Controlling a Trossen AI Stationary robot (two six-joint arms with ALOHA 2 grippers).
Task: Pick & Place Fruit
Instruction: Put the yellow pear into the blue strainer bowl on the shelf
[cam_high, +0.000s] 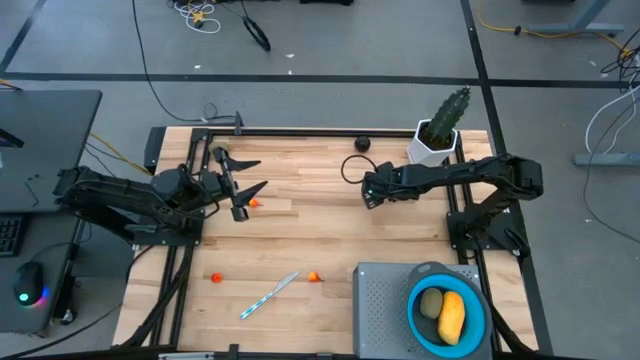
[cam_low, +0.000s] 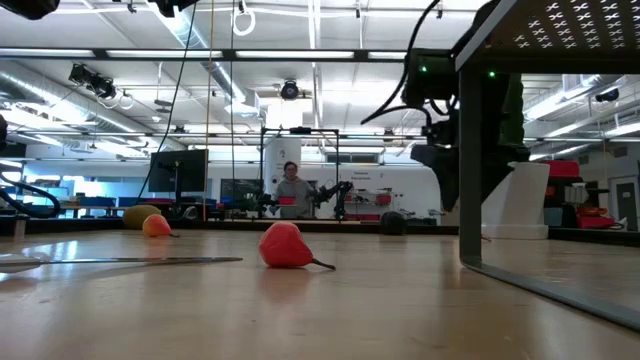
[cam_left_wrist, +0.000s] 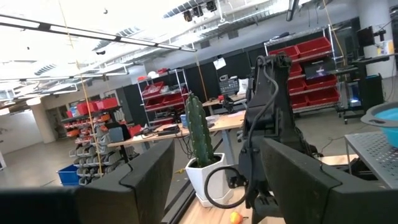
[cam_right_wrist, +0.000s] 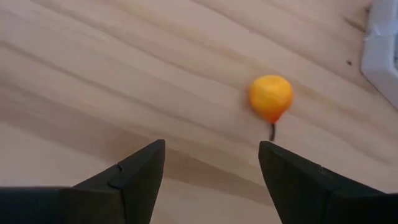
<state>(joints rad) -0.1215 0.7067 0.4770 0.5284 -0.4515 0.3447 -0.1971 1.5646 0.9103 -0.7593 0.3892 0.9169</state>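
Note:
In the right wrist view a small orange fruit (cam_right_wrist: 270, 98) with a short stem lies on the wood just beyond my open right gripper (cam_right_wrist: 211, 180). That gripper (cam_high: 368, 192) hangs over the table's far middle, pointing steeply down, touching nothing. My left gripper (cam_high: 245, 176) is raised at the far left, open and empty, with a tiny orange-red fruit (cam_high: 254, 203) on the table beside it. Two more such fruits (cam_high: 216, 277) (cam_high: 314, 277) lie near the front. A black ball (cam_high: 362, 143) rests by the far edge. The yellow oblong (cam_high: 452, 317) and olive-brown oval (cam_high: 431, 303) sit in a blue bowl (cam_high: 470, 295).
The bowl stands on a grey perforated platform (cam_high: 385, 300) at the front right. A green cactus in a white pot (cam_high: 438, 140) stands at the far right, close behind my right arm. A knife with a white-and-blue handle (cam_high: 268, 296) lies near the front. A person (cam_low: 292, 190) is in the room beyond.

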